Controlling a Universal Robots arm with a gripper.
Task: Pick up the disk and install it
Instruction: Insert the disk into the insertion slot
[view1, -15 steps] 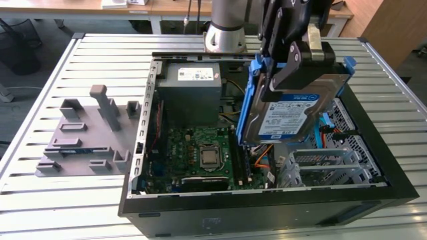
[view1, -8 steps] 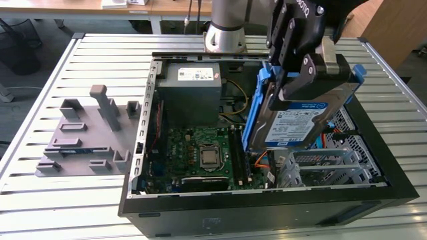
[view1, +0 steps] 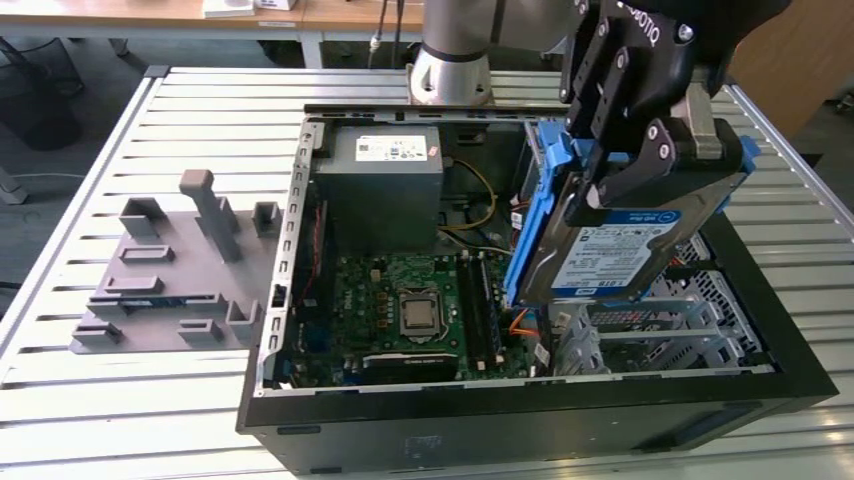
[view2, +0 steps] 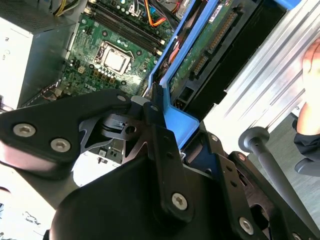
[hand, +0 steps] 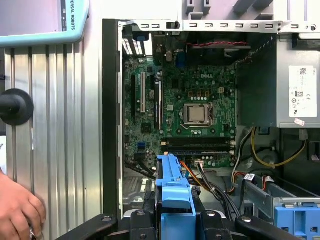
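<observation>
above the open computer case (view1: 534, 425), toward the exterior view's right, the gripper (view1: 658, 160) has its jaws clamped on the disk (view1: 607, 250), holding it on edge and tilted, label facing out, over the metal drive cage (view1: 654, 330). the motherboard (view1: 400, 305) lies beside it, and farther back stands the grey power supply (view1: 380, 170).

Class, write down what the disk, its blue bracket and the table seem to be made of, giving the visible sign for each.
The disk: likely metal, dull silver casing around a paper-like label. The bracket: probably moulded plastic, uniform glossy blue. The table: apparently aluminium, pale ribbed slats with a brushed sheen.
</observation>
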